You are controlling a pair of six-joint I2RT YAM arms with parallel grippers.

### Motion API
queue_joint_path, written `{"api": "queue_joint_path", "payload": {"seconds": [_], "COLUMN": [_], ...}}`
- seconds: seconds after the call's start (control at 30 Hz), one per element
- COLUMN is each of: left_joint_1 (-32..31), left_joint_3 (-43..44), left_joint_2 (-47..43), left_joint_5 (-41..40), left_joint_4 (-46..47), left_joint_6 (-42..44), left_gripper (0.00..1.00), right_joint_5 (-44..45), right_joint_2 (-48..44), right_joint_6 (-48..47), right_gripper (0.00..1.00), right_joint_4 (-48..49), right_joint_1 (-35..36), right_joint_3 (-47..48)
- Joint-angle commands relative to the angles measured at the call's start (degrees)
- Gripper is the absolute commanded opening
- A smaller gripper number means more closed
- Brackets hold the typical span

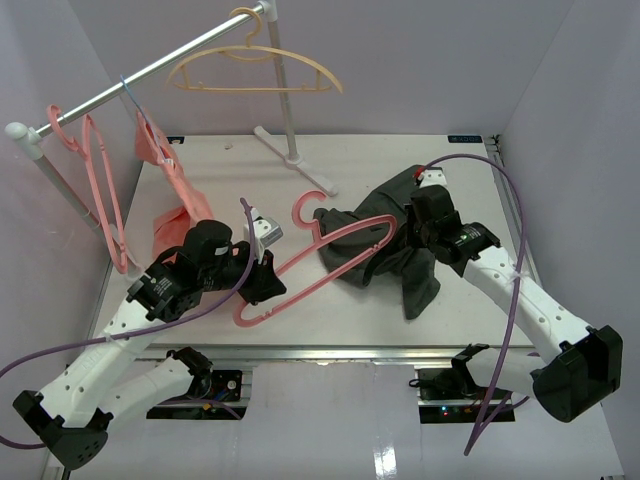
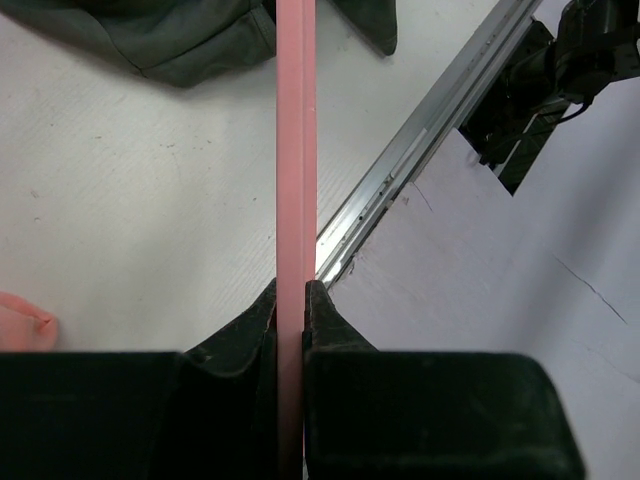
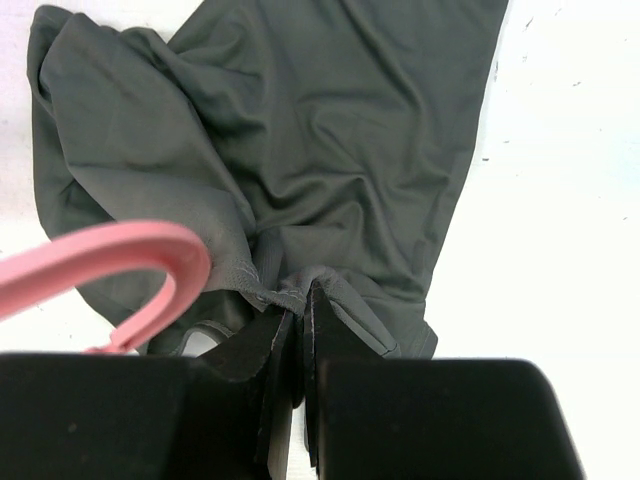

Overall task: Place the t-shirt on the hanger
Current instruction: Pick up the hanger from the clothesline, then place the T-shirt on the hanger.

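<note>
- Gripping the hanger [image 1: 330,250], the left gripper [image 1: 262,280] is clenched on one of its thin pink bars; in the left wrist view the bar runs straight up between the two fingers.
- The hanger stretches from the near left toward the far right over the desk [image 1: 330,320]. Its hook sits at the t-shirt's [image 1: 375,215] left edge, and its right shoulder overlaps the dark cloth.
- The t-shirt lies crumpled on the right half of the desk, one fold trailing toward the near edge.
- The right gripper [image 3: 298,290] is closed tight on a fold of the t-shirt's hem, pinching it between the fingertips, with the hanger's right shoulder just to its left.
- At the far left, a rail [image 1: 150,72] carries a tan hanger [image 1: 255,75], a second pink hanger [image 1: 105,200] and a salmon-pink garment [image 1: 175,225].
</note>
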Motion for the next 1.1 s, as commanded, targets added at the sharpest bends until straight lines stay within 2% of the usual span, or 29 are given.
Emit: {"api": "queue_joint_path", "payload": {"seconds": [0.0,0.3,0.77,1.07], "left_joint_1": [-0.2,-0.2,-0.2,-1.1], "left_joint_3": [1.8,0.8,0.7,-1.2], "left_joint_2": [-1.8,-4.0,0.9,-0.6], "left_joint_5": [4.0,4.7,5.5,4.9], "left_joint_4": [1.0,0.8,4.1,6.1], "left_joint_6": [0.9,0.8,2.0,3.5], "left_gripper": [0.00,0.00,0.00,0.00], "right_joint_5": [-0.8,-2.2,-5.7,-7.1], "right_joint_2": [-1.0,-0.6,-4.3,-3.7], "right_joint_6": [-1.0,-1.5,-2.7,-3.4], "right_gripper": [0.08,0.08,0.08,0.08], "right_joint_4": [-0.1,-0.8,-2.4,-2.4], "right_joint_1": [-1.1,-2.7,-2.7,-2.7], "right_joint_3": [3.3,4.4,5.5,6.4]}}
